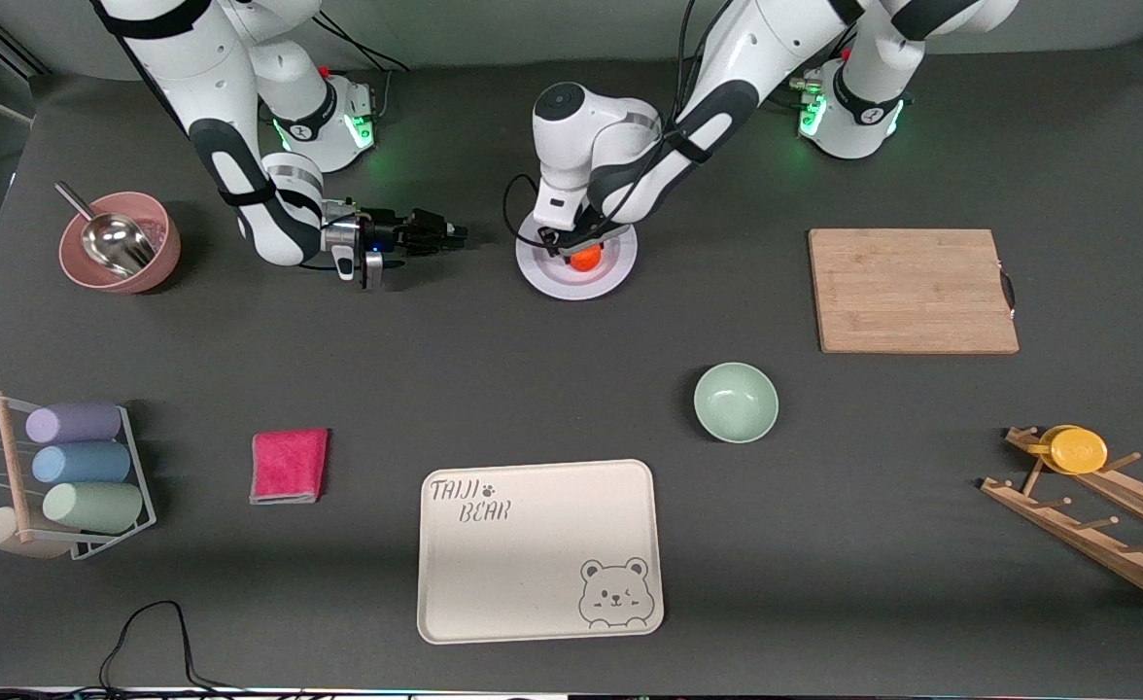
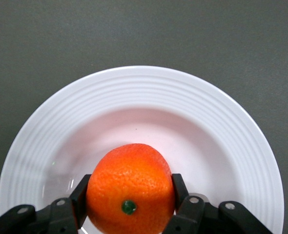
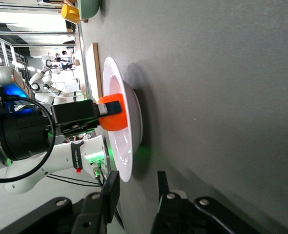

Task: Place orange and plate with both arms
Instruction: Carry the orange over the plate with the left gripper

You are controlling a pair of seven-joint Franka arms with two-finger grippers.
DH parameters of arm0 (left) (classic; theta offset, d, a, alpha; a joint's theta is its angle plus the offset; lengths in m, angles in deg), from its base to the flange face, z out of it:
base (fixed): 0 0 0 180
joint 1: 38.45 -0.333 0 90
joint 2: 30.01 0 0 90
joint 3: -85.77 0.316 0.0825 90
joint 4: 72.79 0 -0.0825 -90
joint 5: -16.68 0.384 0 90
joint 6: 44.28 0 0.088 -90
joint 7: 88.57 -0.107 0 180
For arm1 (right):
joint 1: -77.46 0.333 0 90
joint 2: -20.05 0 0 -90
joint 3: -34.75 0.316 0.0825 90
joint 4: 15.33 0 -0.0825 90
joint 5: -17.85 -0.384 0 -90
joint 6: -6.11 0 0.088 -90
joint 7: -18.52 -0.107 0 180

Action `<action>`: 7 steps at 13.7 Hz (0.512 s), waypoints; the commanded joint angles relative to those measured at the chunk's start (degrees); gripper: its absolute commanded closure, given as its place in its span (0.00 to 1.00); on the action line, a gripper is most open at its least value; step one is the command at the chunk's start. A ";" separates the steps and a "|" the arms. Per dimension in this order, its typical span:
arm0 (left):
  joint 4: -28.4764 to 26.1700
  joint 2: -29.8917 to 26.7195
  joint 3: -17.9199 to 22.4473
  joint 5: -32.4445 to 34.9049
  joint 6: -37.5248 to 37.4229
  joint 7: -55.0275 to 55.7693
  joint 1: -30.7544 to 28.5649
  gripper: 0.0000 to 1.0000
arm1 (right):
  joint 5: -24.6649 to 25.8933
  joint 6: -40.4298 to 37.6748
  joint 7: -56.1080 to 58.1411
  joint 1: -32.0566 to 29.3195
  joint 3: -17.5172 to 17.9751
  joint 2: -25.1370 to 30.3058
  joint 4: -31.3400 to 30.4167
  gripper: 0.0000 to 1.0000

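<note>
Orange (image 2: pixel 130 187) sits clamped in left end effector (image 2: pixel 129 200) over plate (image 2: pixel 232 131) centre; release only once seated. Right end effector (image 1: pixel 432 233), narrowly parted and empty, waits beside the plate rim.

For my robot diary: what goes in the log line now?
left gripper: shut on orange, over plate | right gripper: open, beside plate, waiting
</note>
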 commanded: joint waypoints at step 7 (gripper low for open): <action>0.77 -0.38 1.54 1.27 -0.31 0.68 0.65 0.00 | -1.40 -0.81 4.31 -0.61 -0.35 -4.12 1.70 0.62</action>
